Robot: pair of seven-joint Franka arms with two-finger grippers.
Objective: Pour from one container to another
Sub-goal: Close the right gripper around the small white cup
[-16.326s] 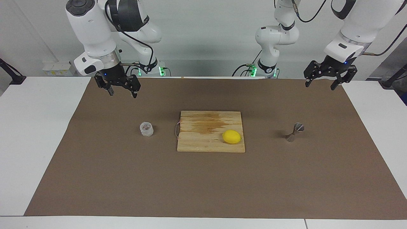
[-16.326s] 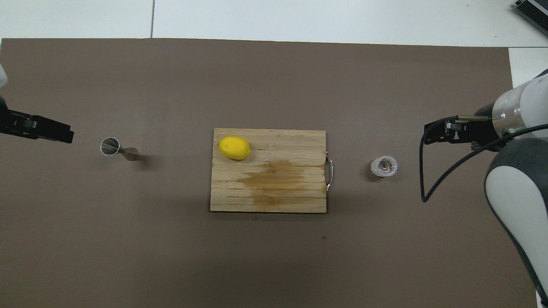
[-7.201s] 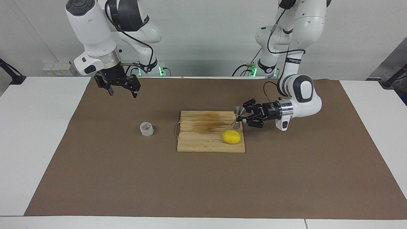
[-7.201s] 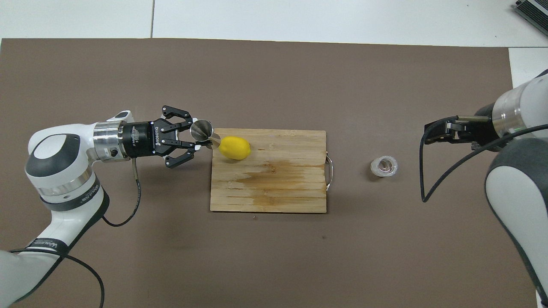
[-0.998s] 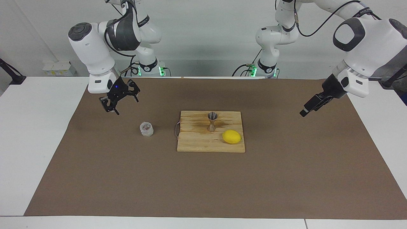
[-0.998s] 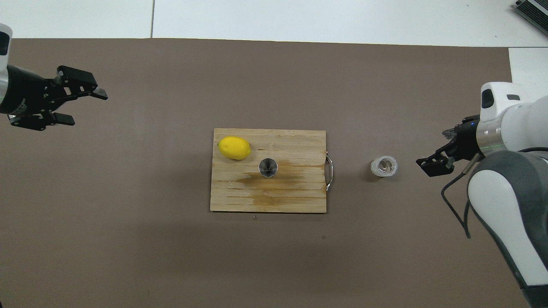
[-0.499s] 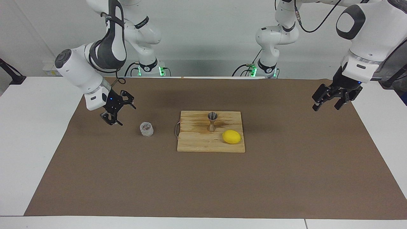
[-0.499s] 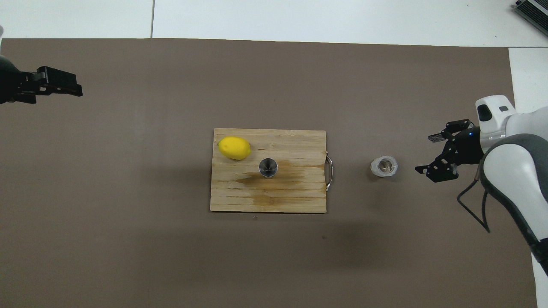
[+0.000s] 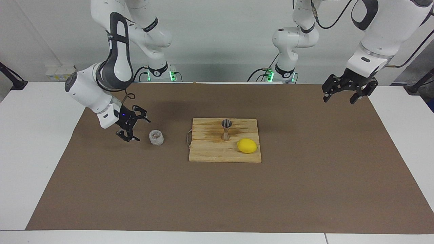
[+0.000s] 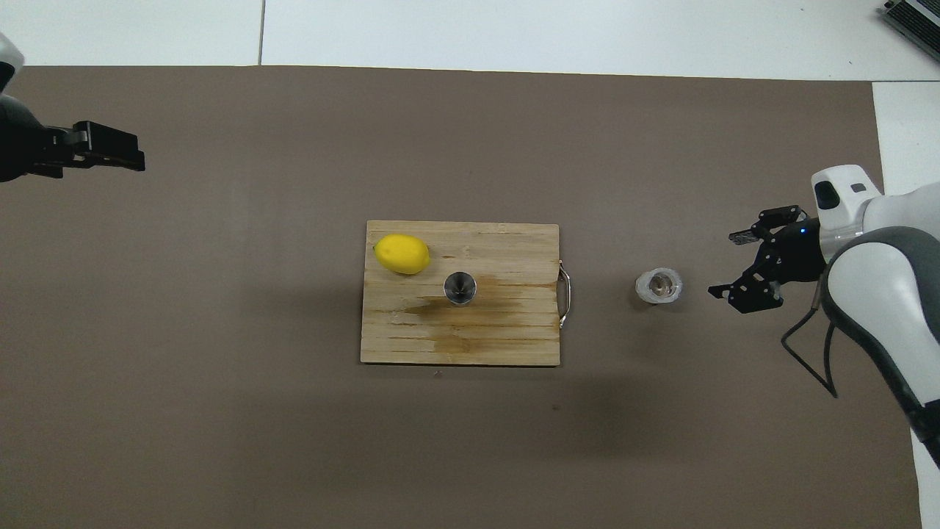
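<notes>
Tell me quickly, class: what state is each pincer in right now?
Left pincer: open, empty, raised over the mat at its own end.
Right pincer: open, empty, low beside the glass cup, not touching it.

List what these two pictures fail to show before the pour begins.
- Glass cup: its brownish contents are too small to identify in either view.
- Jigger: whether it holds anything, too small to tell.
- Left tool: overhead view's edge cuts off most of the arm behind it.
- Right tool: open beside the cup; any contact is unclear.
</notes>
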